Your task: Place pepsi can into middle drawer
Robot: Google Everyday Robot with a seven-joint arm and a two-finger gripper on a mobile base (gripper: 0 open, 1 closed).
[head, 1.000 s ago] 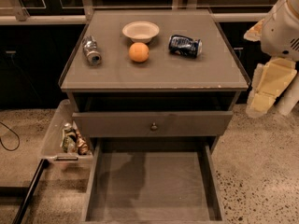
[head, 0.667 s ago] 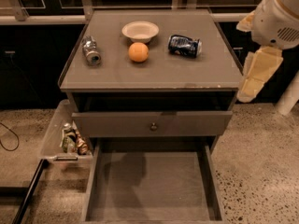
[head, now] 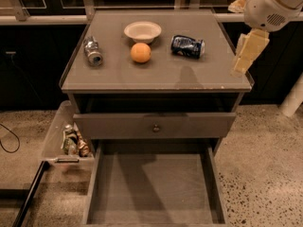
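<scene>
**Pincer off the tabletop's right edge, can not yet picked up**

The pincer [head: 240,66] hangs at 2 o'clock in the view, just past the right edge of the tabletop [head: 156,77] and touching nothing; it is spread wide. At its 9 o'clock the pepsi can [head: 188,46] lies on its side, probably open to a sideways reach. Beyond are 1 orange [head: 140,52], 1 bowl [head: 142,31] and 1 silver can [head: 93,51]. The middle drawer [head: 156,188] is pulled out at 6 o'clock, presumably to receive the can; its front edge is cut off. The contents of the bin [head: 57,131] at 8 o'clock are hard to make out.
</scene>
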